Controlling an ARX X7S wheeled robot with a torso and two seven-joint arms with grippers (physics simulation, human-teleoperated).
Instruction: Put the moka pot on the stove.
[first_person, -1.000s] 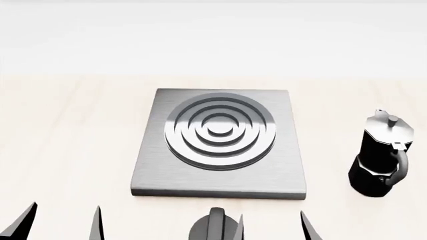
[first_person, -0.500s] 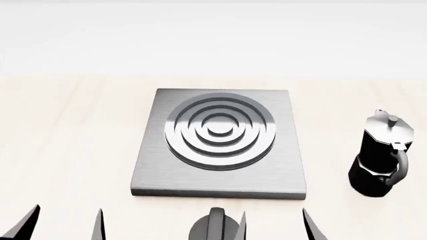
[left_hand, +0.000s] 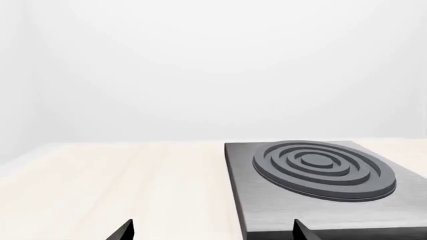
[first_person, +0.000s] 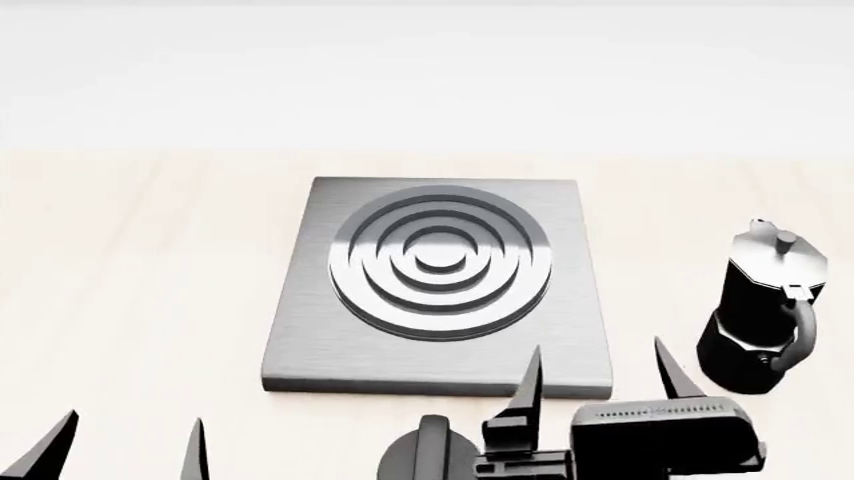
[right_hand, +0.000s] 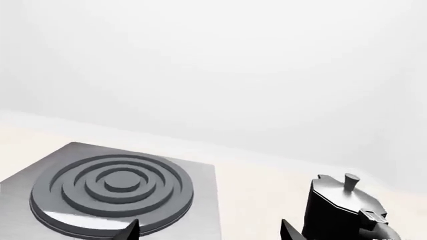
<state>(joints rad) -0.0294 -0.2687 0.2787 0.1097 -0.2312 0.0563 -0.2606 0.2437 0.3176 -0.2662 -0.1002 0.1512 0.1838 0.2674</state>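
While moka pot (first_person: 757, 318) sits untouched, right gripper (first_person: 601, 378) advanced.

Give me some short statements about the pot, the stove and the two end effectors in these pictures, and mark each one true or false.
1. The moka pot stands upright on the table, to the right of the stove. True.
2. The pot's lid is missing. False: a grey lid with a small knob sits on top.
3. The right end effector is open and holds nothing. True.
4. The right end effector is closed on the pot's handle. False: it is apart from the pot, near the stove's front right corner.
5. The round knob sits on the stove's rings. False: it is in front of the stove.
6. The left end effector is open. True.
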